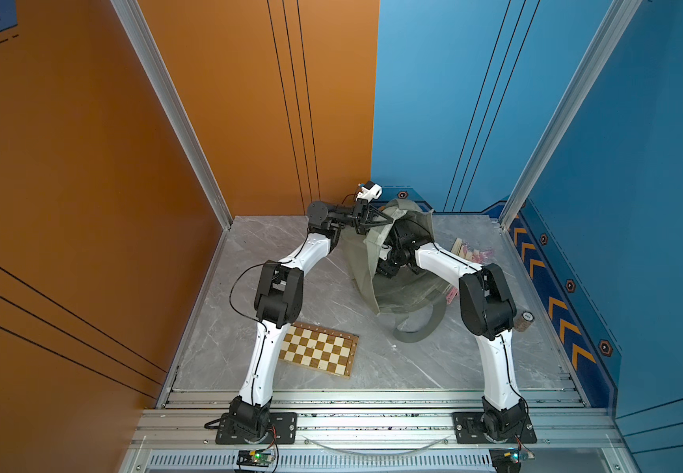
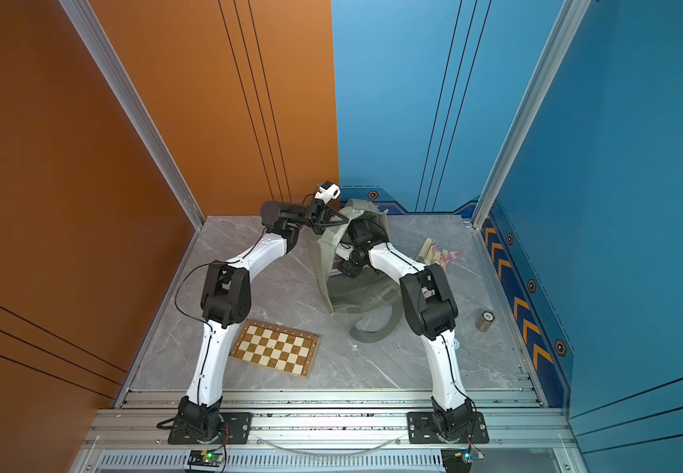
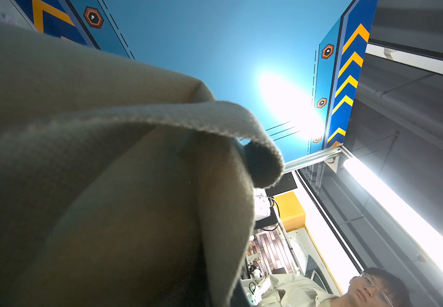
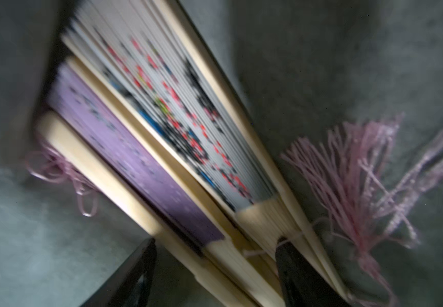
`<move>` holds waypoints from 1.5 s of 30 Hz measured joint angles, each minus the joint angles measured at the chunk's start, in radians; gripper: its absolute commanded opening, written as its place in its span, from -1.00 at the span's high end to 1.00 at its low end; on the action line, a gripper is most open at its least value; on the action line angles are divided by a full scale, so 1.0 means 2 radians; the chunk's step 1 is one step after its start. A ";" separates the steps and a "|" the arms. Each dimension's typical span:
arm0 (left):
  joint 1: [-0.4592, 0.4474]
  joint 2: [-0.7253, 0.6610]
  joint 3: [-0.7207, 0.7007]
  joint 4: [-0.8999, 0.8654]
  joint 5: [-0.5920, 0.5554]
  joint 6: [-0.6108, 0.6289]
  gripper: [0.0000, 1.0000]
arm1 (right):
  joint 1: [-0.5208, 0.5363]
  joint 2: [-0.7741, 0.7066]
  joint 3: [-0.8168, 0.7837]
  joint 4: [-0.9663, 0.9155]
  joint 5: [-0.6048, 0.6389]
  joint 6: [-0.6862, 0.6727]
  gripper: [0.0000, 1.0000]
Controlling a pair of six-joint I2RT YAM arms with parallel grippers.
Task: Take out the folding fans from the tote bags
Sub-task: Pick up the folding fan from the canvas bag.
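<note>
- At the back of the table, the left gripper is pinched shut on the rim of the tote bag and holds the mouth up. If that fabric slips out, the bag sags onto the right arm and hides what lies inside.
- Deep inside the bag, the right gripper has its fingers spread. They straddle the rib ends of two folding fans, a purple fan and a white patterned fan, lying side by side on the bag's floor. Closing here may catch both at once. It may also clip only one outer rib, so that the fan splays or twists free on the way up.
- A pink tassel lies just beside one finger. To my eye it could get caught between pad and rib and weaken the hold.
- That wrist view is blurred, so I cannot tell whether the fingers touch the ribs yet.
- Pulling out at a slant may drag a fan tip along the bag wall and tug the rim from the left gripper.
- A pile of fans lies on the table beside the bag, near the right arm. A wide swing out could scatter it.
- The chessboard sits well apart, no worry there.
</note>
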 measured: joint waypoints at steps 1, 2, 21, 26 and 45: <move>0.000 0.000 0.000 0.000 0.000 0.000 1.00 | 0.001 0.000 0.000 0.000 -0.002 0.003 -0.47; 0.000 0.001 0.000 0.001 0.000 0.000 1.00 | 0.001 0.000 0.000 0.000 -0.006 0.007 -0.47; 0.001 0.005 0.006 0.004 0.000 0.000 1.00 | -0.028 -0.029 0.004 0.022 -0.005 0.038 -0.45; 0.001 0.005 0.006 0.004 0.000 0.000 1.00 | -0.027 -0.016 0.009 0.051 0.003 0.058 -0.50; 0.005 0.006 0.006 0.003 0.004 0.000 1.00 | -0.029 0.066 0.062 0.083 -0.027 0.126 -0.70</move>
